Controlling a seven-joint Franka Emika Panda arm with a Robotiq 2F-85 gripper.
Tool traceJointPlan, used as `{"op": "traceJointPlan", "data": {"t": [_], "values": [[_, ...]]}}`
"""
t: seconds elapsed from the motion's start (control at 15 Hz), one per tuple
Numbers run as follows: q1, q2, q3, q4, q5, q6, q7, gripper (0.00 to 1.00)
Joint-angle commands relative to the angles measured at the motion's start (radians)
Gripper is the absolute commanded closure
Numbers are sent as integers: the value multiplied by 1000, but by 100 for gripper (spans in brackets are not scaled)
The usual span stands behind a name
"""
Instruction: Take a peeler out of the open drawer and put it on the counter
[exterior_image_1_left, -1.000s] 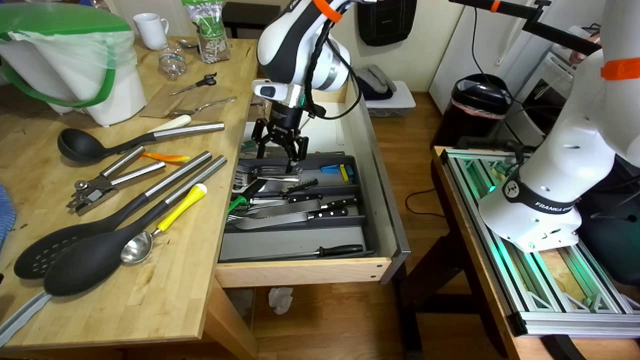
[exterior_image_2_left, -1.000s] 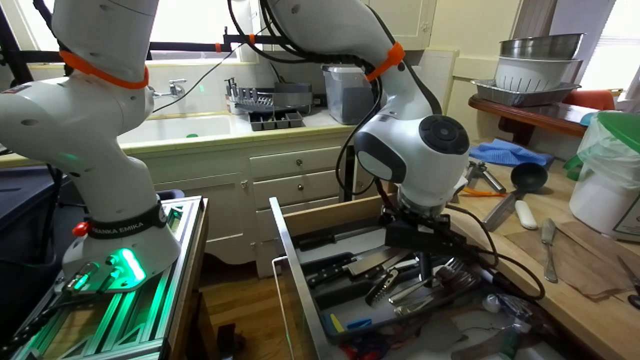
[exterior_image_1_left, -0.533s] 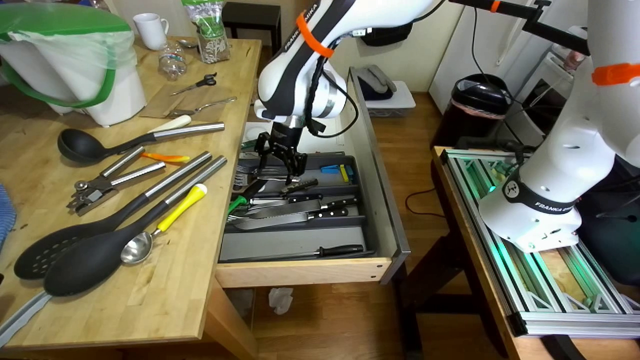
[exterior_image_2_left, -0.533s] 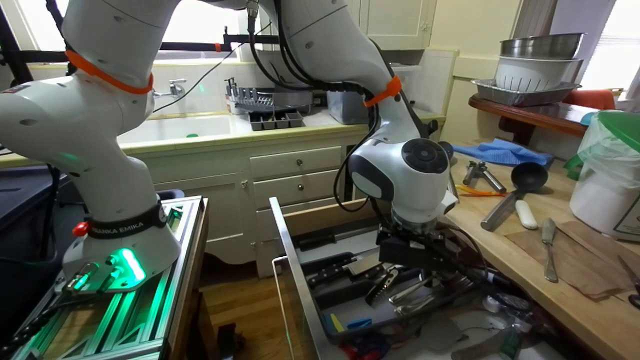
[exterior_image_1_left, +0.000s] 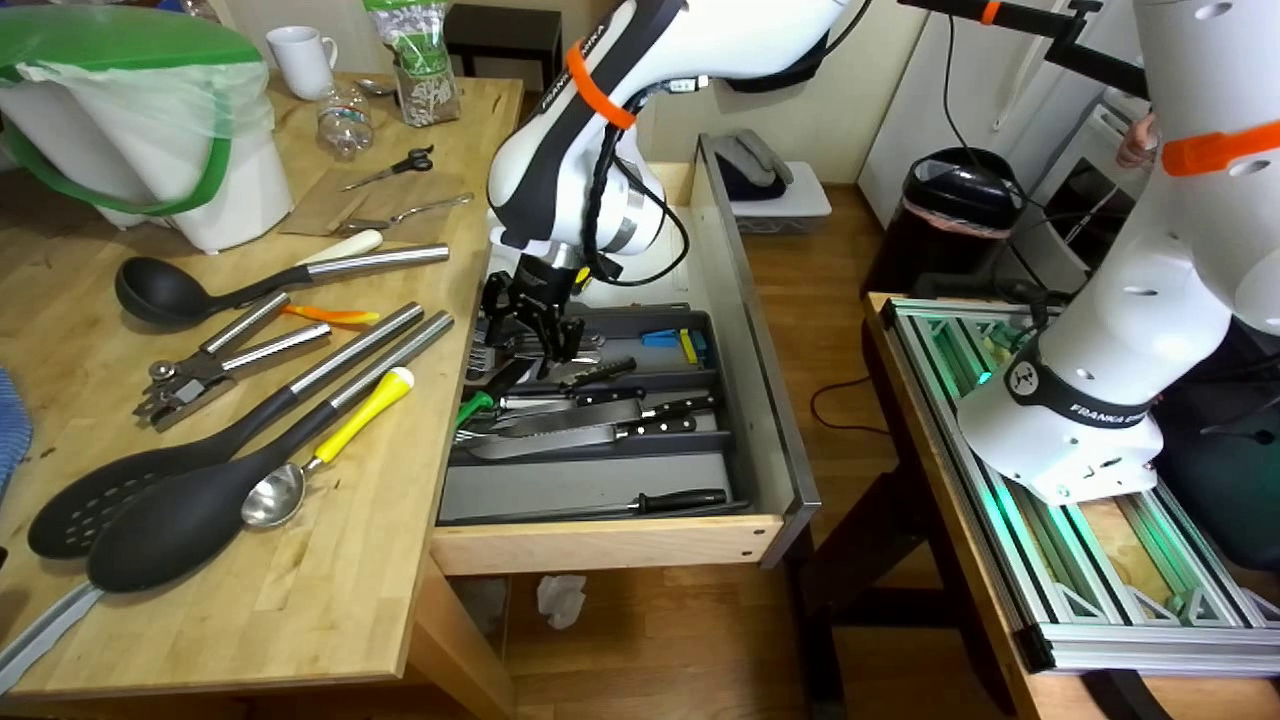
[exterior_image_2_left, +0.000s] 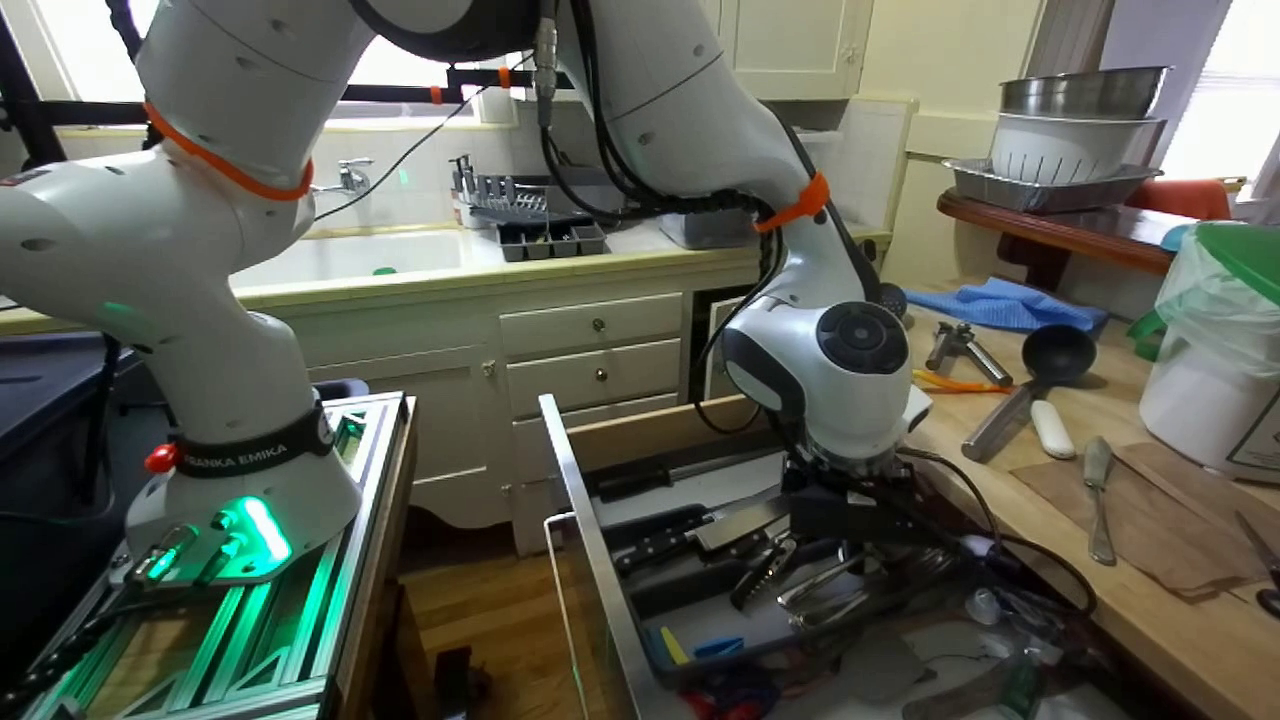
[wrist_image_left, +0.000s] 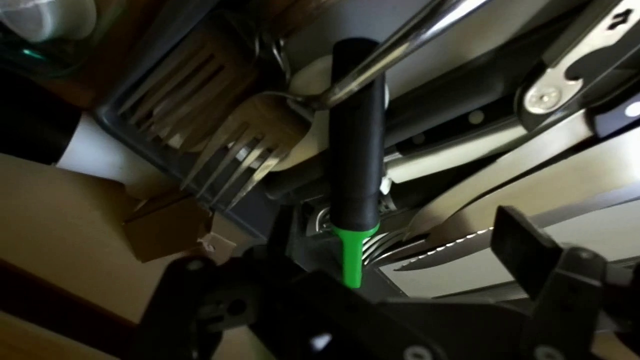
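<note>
Now my pincer (wrist_image_left: 394, 230) stands nearer the counter (exterior_image_1_left: 340, 590) than a moment ago, over the drawer (exterior_image_1_left: 600, 546); lining up, I judge, no pick made. Fingers (wrist_image_left: 525, 250) apart, nothing held. Presumed peeler (wrist_image_left: 356, 165), green and black, lies in the drawer, framed between them in wrist view, nearer one; how far beneath, I cannot tell.

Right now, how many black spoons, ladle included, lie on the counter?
3: ladle by the bucket; slotted spoon and solid spoon together, farther from it. Others may be hidden.
</note>
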Motion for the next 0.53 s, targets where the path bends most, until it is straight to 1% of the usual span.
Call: {"op": "traceJointPlan", "data": {"t": [0.0,0.07,0.13,0.2,0.33,0.4,0.47], "values": [[-54,83,60,84,39,3,-95,0],[-59,95,66,94,32,-1,-97,1],[-62,109,72,107,31,-3,-101,10],[-64,122,76,119,27,-5,-104,16],[-70,133,85,129,27,-5,-105,36],[-71,137,88,130,27,-6,-104,43],[-73,140,91,133,27,-7,-105,49]]}}
